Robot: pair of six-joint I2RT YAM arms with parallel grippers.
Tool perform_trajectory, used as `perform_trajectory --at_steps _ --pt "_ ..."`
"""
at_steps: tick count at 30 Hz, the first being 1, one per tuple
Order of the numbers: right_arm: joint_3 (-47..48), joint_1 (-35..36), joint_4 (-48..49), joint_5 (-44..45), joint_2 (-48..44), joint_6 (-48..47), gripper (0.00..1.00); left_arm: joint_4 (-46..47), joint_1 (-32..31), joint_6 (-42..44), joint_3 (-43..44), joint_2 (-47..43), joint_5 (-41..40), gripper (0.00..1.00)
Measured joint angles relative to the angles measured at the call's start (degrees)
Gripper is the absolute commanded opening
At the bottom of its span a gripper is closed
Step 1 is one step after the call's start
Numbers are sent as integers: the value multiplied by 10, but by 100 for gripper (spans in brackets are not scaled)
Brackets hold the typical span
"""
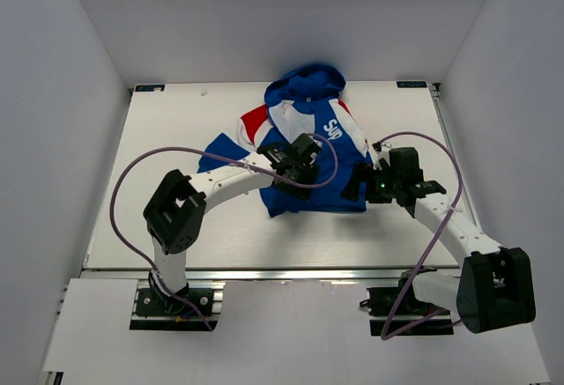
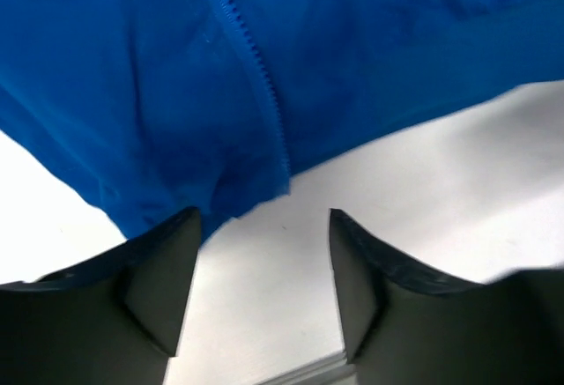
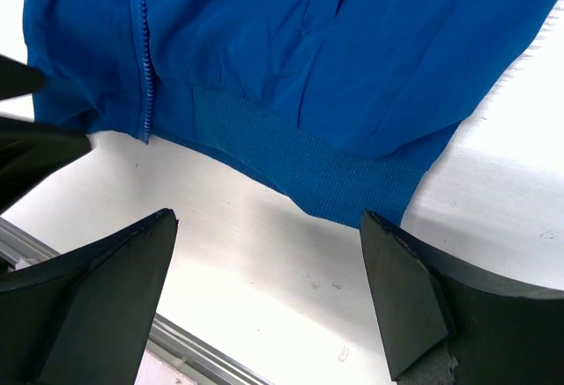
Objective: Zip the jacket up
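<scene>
Lying flat, the jacket [image 1: 313, 125] ends just beyond both open jaws.

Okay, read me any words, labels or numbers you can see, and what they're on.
"SU": white lettering on the jacket chest; the rest is hidden.
Two dark tags at the far corners of the table: too small to read.
Wrist views: no text.

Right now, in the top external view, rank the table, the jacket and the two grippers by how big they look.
1. Table, by far largest.
2. Jacket.
3. Left gripper and right gripper: about alike, and both sit nearer the camera than the jacket, so I leave them tied.
</scene>
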Motion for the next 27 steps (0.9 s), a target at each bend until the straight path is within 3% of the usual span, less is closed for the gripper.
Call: perform_trajectory --at_steps 7,12,27 --pt "0 0 0 0 1 -2 89 3 2 2 -3 48 -4 65" --pt "0 0 0 0 5 -4 89 5 2 2 -9 56 -2 55" --pt "0 0 -1 0 8 -8 89 3 3 -4 -19 87 -6 48"
